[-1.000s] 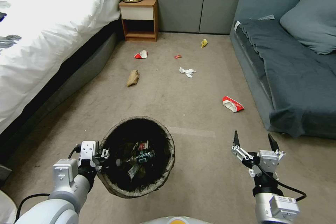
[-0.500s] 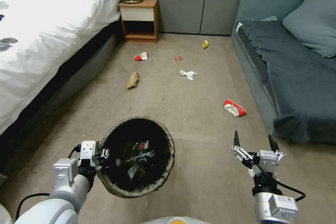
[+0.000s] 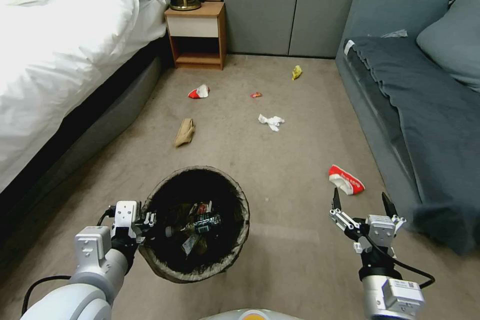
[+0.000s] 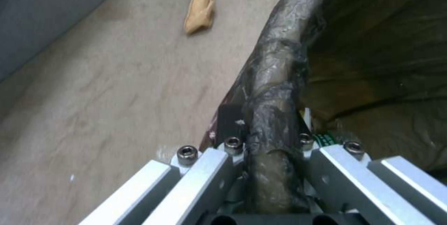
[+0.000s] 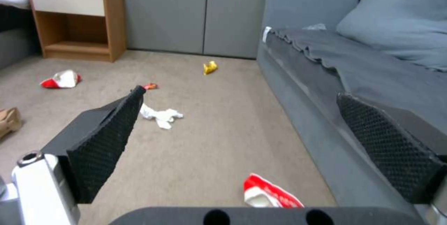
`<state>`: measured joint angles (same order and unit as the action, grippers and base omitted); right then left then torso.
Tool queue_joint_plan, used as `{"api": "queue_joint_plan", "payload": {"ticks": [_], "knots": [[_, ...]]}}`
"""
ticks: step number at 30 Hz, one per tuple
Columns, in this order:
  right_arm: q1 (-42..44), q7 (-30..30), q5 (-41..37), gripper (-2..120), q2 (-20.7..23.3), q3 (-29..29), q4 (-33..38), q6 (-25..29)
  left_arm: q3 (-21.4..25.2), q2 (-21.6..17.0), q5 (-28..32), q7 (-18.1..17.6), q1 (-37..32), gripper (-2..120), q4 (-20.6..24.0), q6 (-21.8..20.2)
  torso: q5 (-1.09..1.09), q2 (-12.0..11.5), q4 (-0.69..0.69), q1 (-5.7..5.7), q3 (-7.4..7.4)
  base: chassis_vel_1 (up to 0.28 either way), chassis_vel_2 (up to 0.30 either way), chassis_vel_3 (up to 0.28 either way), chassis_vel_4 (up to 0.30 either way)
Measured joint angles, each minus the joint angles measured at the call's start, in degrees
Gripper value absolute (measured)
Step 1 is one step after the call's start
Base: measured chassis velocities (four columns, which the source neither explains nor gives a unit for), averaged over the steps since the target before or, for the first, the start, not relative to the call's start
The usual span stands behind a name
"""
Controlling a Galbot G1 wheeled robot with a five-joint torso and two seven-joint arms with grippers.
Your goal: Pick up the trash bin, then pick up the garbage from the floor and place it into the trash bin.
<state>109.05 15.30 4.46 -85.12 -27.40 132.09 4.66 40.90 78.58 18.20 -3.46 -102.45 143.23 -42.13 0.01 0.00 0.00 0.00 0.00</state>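
Head view has slid forward: red-white wrapper [image 3: 346,180] sits at twelve o'clock off gaping, empty right pincer [image 3: 361,201]; left pincer [image 3: 148,221] clamps trash bin [image 3: 235,255] rim.

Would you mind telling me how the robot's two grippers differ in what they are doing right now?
The left gripper is shut on the trash bin rim, while the right gripper is open and holds nothing. The left sits beside the bin; the right hangs over bare carpet near a red-white wrapper. Both are held low in front of the robot.
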Motion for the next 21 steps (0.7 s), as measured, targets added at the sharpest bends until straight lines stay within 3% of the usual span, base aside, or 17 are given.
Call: {"api": "queue_joint_plan", "payload": {"ticks": [15, 21], "knots": [[0.2, 0.1, 0.9, 100, 0.1, 1.1, -0.1, 0.1, 0.0, 0.2, -0.1, 0.0, -0.4, 1, 0.0, 0.0, -0.02, 0.0, 0.0, 0.01, 0.01, -0.208, 0.202, 0.212, -0.202], [0.3, 0.2, 0.8, 100, 0.3, 1.1, 0.0, -0.3, 0.0, 0.2, -0.1, 0.0, -0.6, 1, 0.0, 0.0, 0.0, 0.0, 0.0, 0.01, 0.0, -0.089, 0.081, 0.078, -0.084]]}}
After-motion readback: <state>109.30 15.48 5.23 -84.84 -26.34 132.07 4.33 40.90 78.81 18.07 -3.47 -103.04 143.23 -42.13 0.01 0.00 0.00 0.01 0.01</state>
